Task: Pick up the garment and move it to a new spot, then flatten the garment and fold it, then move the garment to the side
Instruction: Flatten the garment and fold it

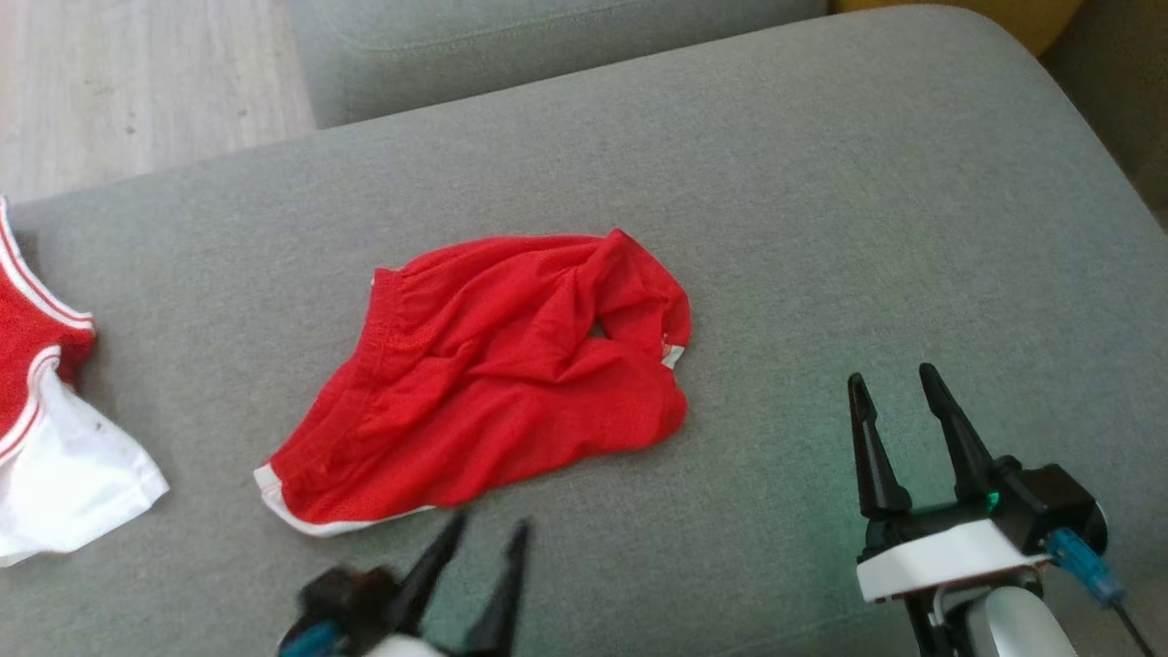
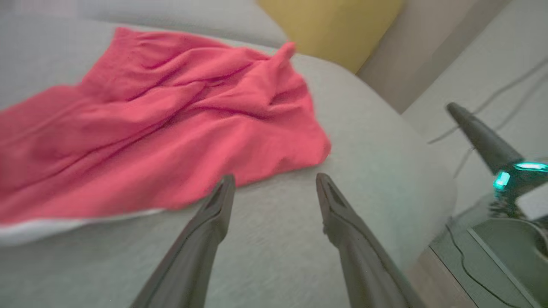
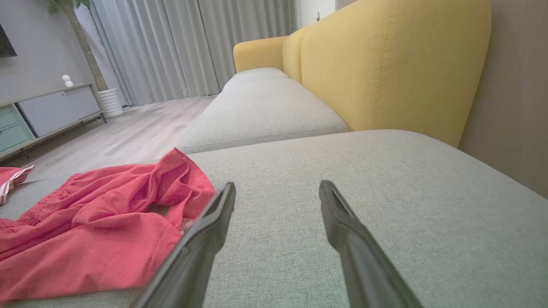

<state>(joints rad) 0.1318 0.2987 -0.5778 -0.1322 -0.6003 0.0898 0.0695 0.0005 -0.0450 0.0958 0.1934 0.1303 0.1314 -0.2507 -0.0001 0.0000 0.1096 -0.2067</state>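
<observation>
Your left hand sits at the bottom edge of the head view, blurred, its two dark fingers spread wide and pointing up and slightly to the right. Your right hand stands at the lower right, sharp, its fingers parted in a V above a white wrist block. A green light glows at the finger base, and a blue connector juts from the outer side. Both hands grip nothing.

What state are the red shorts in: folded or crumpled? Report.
Crumpled, not folded: red shorts lie bunched and creased on the grey cushion.
</observation>
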